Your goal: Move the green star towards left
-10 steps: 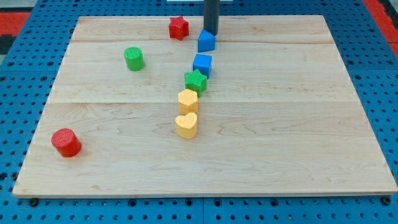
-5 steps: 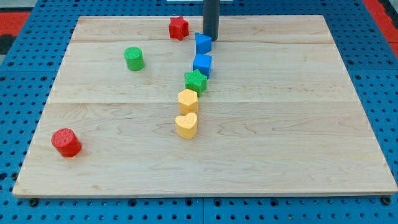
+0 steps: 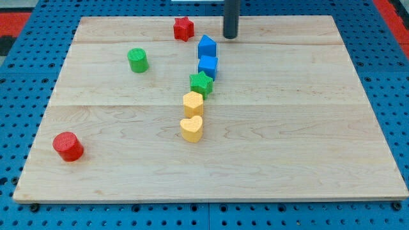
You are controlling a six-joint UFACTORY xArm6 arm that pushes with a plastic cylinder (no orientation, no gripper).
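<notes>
The green star sits near the board's middle, in a column of blocks. A blue cube touches it from above, and a second blue block sits above that. A yellow hexagon lies just below the star, with a yellow heart under it. My tip is near the view's top, up and to the right of the upper blue block, apart from it and well above the star.
A red star lies at the top, left of my tip. A green cylinder stands at upper left. A red cylinder stands at lower left. The wooden board lies on a blue pegboard.
My tip has moved right, away from the upper blue block. That block has shifted slightly left and down, closer to the blue cube. The green star has not moved.
</notes>
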